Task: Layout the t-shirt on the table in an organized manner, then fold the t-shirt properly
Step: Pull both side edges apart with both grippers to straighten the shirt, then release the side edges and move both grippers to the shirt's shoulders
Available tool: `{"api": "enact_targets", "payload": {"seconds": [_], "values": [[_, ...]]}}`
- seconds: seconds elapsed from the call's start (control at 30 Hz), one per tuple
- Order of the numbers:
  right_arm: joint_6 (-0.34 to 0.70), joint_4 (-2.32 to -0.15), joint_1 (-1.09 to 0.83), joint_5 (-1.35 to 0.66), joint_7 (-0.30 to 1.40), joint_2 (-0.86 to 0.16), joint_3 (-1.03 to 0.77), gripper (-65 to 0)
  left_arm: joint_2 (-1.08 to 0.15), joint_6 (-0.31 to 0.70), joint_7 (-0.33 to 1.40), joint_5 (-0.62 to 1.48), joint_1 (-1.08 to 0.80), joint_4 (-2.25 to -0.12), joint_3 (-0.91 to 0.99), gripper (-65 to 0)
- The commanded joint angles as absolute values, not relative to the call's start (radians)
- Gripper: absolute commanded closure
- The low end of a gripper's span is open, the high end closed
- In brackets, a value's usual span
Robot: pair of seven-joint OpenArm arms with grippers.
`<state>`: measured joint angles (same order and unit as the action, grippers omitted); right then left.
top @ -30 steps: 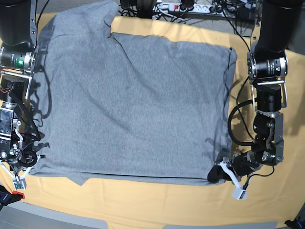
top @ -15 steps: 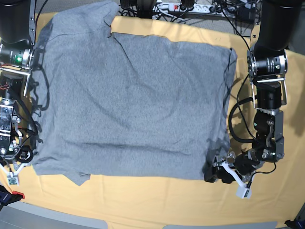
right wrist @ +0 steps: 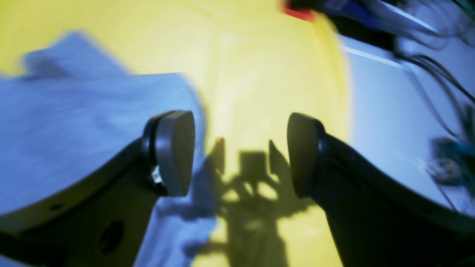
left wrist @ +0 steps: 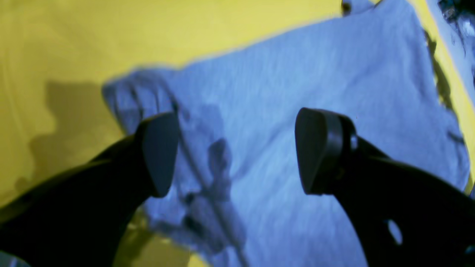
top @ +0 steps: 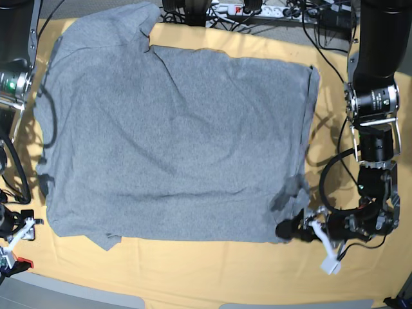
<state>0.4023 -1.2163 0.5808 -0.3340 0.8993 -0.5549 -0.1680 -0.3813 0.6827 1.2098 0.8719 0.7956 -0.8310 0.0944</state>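
Matt heather-grey knit cotton t-shirt (top: 174, 141), faintly creased yellow-orange cloth table (top: 212, 270), smooth matt black plastic gripper fingers (left wrist: 159, 152)

Heather-grey t-shirt (top: 174, 141), plain and flecked all over in the base view, darker grey along its creases; through the wrist cameras the same cloth reads pale blue-violet. Under it, the table (top: 212, 270) shows a warm yellow-orange cover, bright lemon yellow in the wrist views. Left gripper (left wrist: 233, 155): matte black fingers with charcoal-grey pads. Right gripper (right wrist: 239, 152): black too, lighter grey pad faces. Black cables (top: 302, 16) and a white power strip (top: 248, 9) line the far edge.
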Motion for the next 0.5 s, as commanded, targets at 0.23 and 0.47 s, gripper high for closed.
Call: {"api": "enact_targets", "payload": {"seconds": [0.23, 0.47], "values": [[0.554, -1.541, 0.324, -0.705, 1.047, -0.576, -0.408, -40.2, -0.455, 0.698, 1.337, 1.130, 0.736, -0.889, 0.099, -49.1], [0.595, -1.752, 0.042, -0.962, 1.193, -0.567, -0.622, -40.2, -0.532, 0.698, 1.396, 1.301, 0.612, -1.009, 0.099, -49.1]]}}
